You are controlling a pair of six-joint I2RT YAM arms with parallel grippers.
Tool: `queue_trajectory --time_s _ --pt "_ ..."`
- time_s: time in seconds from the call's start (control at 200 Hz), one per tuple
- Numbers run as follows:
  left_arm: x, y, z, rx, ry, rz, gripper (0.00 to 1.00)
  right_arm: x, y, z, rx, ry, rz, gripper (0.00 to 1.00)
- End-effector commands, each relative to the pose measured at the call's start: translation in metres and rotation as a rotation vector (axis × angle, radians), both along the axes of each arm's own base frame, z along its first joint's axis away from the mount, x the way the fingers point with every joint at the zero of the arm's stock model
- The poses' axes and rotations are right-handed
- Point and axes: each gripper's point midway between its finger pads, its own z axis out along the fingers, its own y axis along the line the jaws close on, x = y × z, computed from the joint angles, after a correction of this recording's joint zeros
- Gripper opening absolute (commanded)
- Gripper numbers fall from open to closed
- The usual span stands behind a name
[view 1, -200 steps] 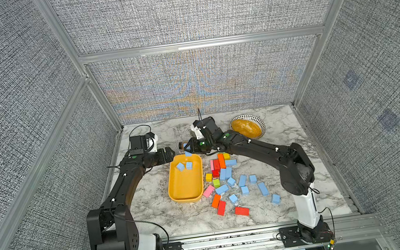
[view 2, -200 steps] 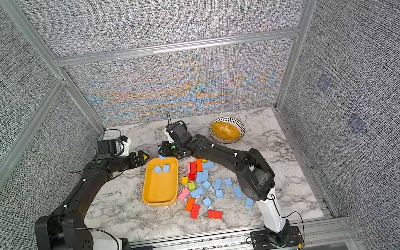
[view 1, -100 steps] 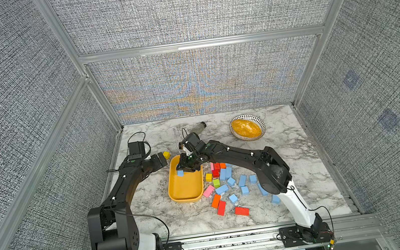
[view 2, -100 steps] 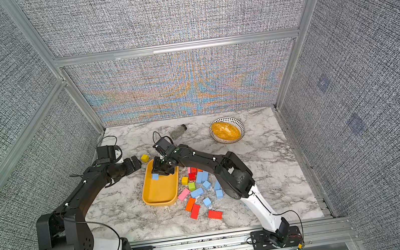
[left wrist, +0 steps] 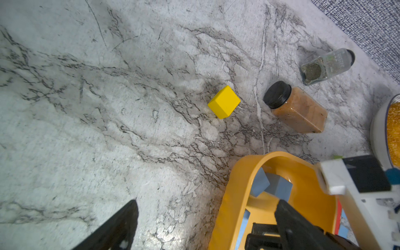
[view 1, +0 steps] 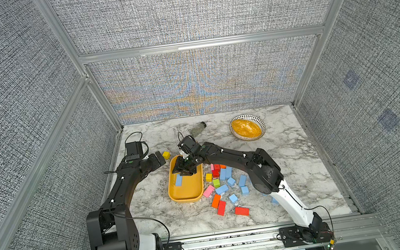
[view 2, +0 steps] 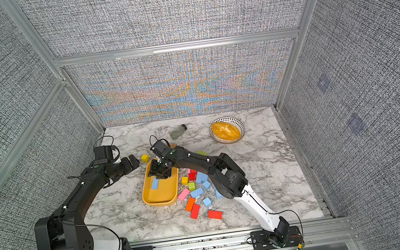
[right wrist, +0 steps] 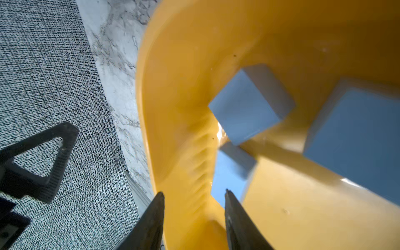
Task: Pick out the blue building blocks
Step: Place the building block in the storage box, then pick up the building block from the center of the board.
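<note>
Blocks come first: your small matte light-blue building blocks (view 1: 178, 180) lie in two groups. Some are inside the glossy yellow oval plastic tray (view 1: 185, 199). A long one shows on its floor in both top views, and the right wrist view shows three, one of them just beyond the fingertips (right wrist: 229, 171). The others lie scattered on the white-and-grey marble tabletop (view 1: 153, 216) on the right of the tray, mixed with red, orange, pink, yellow and green wooden blocks (view 1: 241, 211).

Your right gripper (view 1: 185, 169) hangs over the tray's far end. Its jaws are parted a little, and in the wrist view only the tray wall shows between them; they clasp nothing. Your left gripper (view 1: 157, 160) is just beside the tray's far left corner, jaws spread wide and empty over bare marble. A lone yellow wooden cube (left wrist: 224, 101) rests just ahead of it, apart from both.

Farther back, a clear plastic bottle with a dark cap (left wrist: 326, 66) lies on its side; the print on it is too blurred for you to read. A square jar of brownish powder with a black lid (left wrist: 296, 108) lies near it. A patterned-rim bowl of orange grains (view 1: 245, 116) stands well to the right.
</note>
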Motion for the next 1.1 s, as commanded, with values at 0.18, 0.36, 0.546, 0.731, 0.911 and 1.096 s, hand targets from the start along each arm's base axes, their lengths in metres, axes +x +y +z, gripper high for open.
queue_trajectory --time_s 0.18,0.36,0.546,0.731,0.911,1.096 --pt "0.001 -0.02 0.027 -0.019 -0.119 -0.163 0.9 0.016 -0.027 0.077 0.047 -0.186 -0.074 0.49" --pt "-0.001 -0.051 0.046 0.014 -0.193 -0.358 0.84 0.011 -0.098 0.094 -0.005 -0.267 -0.169 0.49" --pt "-0.014 -0.114 0.052 0.026 -0.195 -0.715 0.71 -0.002 -0.179 0.083 -0.009 -0.258 -0.305 0.48" --pt "-0.044 -0.17 0.048 0.093 -0.199 -1.08 0.69 -0.02 -0.236 0.069 -0.049 -0.253 -0.392 0.48" --pt "-0.074 -0.219 0.036 0.208 -0.218 -1.371 0.68 -0.044 -0.28 0.056 -0.063 -0.242 -0.481 0.48" --pt "-0.114 -0.269 0.014 0.229 -0.252 -1.687 0.67 -0.081 -0.312 0.038 -0.01 -0.209 -0.566 0.48"
